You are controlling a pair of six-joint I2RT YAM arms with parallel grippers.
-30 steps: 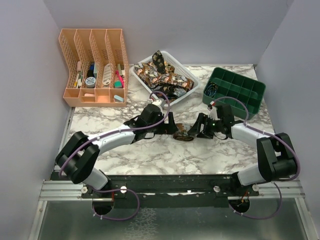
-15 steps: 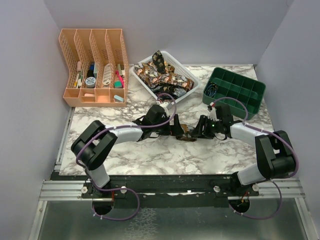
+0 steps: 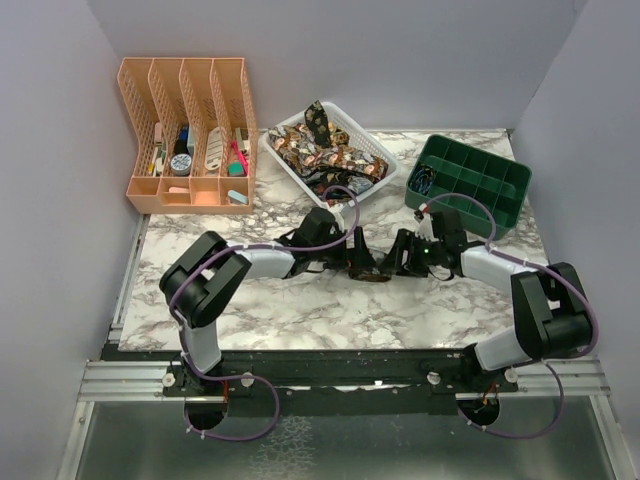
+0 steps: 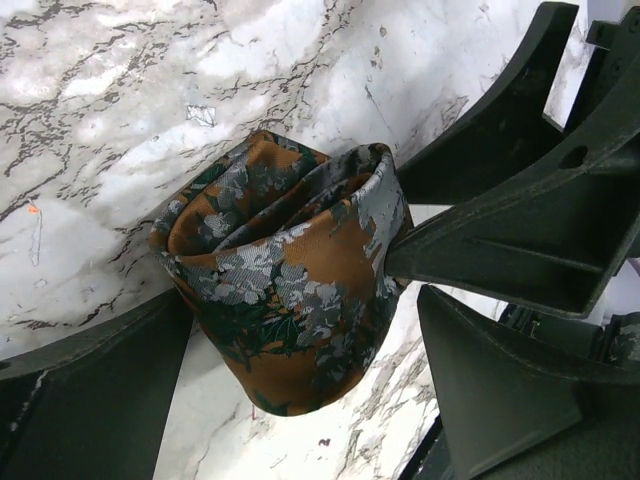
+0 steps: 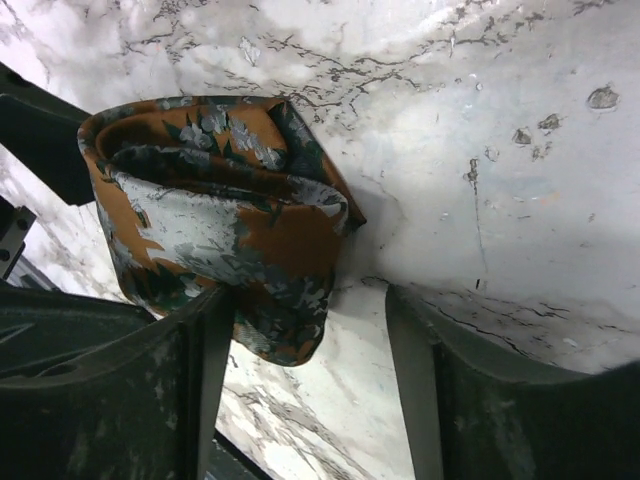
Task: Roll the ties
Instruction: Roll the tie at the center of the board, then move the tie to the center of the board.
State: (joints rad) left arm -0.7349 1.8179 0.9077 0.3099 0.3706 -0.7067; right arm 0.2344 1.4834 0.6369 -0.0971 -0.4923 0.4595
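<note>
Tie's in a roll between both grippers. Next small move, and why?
Probably shut the left gripper on the rolled tie to pin it. No loose tail shows in either wrist view, and the roll sits between the left fingers, which stand open and touch it on one side only. The right gripper is open too, with the roll against one finger.

One rolled tie (image 4: 290, 290) lies mid-table. More ties (image 3: 320, 150) are heaped at the far side, too tangled to count. One white basket (image 3: 375, 140) holds that heap. One orange rack (image 3: 140, 100) stands far left, with four slots. One green tray (image 3: 480, 175) sits far right; its compartments cannot be counted surely. Two grippers meet at the roll: one left gripper (image 3: 357, 258) and one right gripper (image 3: 400, 256).
</note>
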